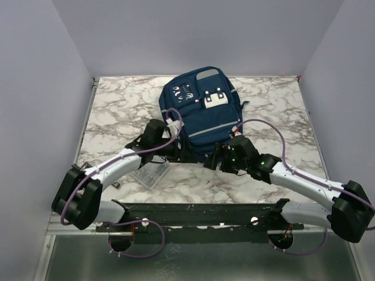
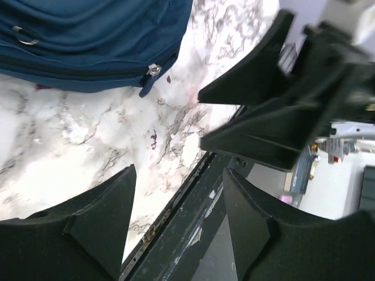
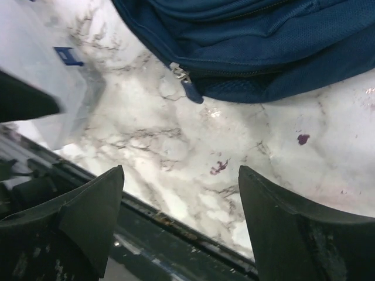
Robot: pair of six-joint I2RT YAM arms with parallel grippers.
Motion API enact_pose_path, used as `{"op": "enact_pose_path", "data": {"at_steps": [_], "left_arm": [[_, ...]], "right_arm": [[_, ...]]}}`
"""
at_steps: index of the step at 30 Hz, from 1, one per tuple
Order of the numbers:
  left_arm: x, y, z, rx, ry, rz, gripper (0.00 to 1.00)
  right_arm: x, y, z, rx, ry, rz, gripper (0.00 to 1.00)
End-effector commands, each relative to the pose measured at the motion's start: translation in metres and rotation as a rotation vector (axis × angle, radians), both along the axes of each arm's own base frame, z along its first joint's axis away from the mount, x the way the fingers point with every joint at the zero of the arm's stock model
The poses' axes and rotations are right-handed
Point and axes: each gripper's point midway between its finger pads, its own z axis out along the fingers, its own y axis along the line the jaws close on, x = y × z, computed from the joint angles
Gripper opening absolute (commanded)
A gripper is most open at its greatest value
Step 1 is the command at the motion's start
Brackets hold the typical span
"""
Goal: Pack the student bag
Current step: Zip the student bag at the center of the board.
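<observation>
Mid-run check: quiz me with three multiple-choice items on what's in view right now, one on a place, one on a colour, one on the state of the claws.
1. Where is the clear plastic box?
A. On top of the bag.
B. On the table beside the left arm, towards the near edge.
C. At the far right corner.

2. What colour is the student bag?
A. Navy blue.
B. Red.
C. Yellow.

3. How do the left claw and right claw stand?
A. Both shut on the bag.
B. The left one holds the box.
C. Both open and empty.

Answers:
1 B, since the top view shows it next to the left forearm.
2 A, since navy fabric shows in every view.
3 C, since each wrist view shows its claw spread with nothing held.
</observation>
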Motion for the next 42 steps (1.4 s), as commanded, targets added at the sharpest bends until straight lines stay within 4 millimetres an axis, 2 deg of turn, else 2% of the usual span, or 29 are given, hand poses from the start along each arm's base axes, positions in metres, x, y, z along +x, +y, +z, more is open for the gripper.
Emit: {"op": "enact_pose_path", "data": {"at_steps": [1,5,7,12,16,22,30,37,42], "left_arm": [[0.009,0.03,0.017,0.002,-0.047,0.107,0.62],[0.013,0.041,0.016,0.011,0.016,0.185,0.6],[0.017,0.045,0.012,0.018,0.03,0.232,0.6],[0.03,0.049,0.004,0.011,0.136,0.352,0.61],[0.034,0.042,0.002,-0.036,0.198,0.361,0.6],[0.038,0.037,-0.008,-0.044,0.252,0.367,0.6],[0.037,0.026,0.004,-0.149,0.079,0.227,0.57],[0.03,0.025,0.002,-0.171,-0.045,0.138,0.54],[0.024,0.024,0.01,-0.215,-0.119,0.087,0.53]], "right_arm": [[0.022,-0.002,-0.015,-0.102,-0.101,-0.017,0.79],[0.032,0.009,-0.018,-0.081,-0.178,0.026,0.64],[0.039,0.014,-0.015,-0.063,-0.208,0.017,0.61],[0.053,0.019,-0.023,-0.093,-0.19,-0.029,0.65],[0.061,0.017,-0.031,-0.132,-0.209,-0.046,0.64],[0.073,0.012,-0.032,-0.177,-0.248,-0.099,0.62],[0.079,0.015,-0.045,-0.289,-0.336,-0.113,0.51],[0.075,0.013,-0.05,-0.328,-0.392,-0.087,0.23],[0.067,0.018,-0.045,-0.266,-0.418,-0.038,0.1]]}}
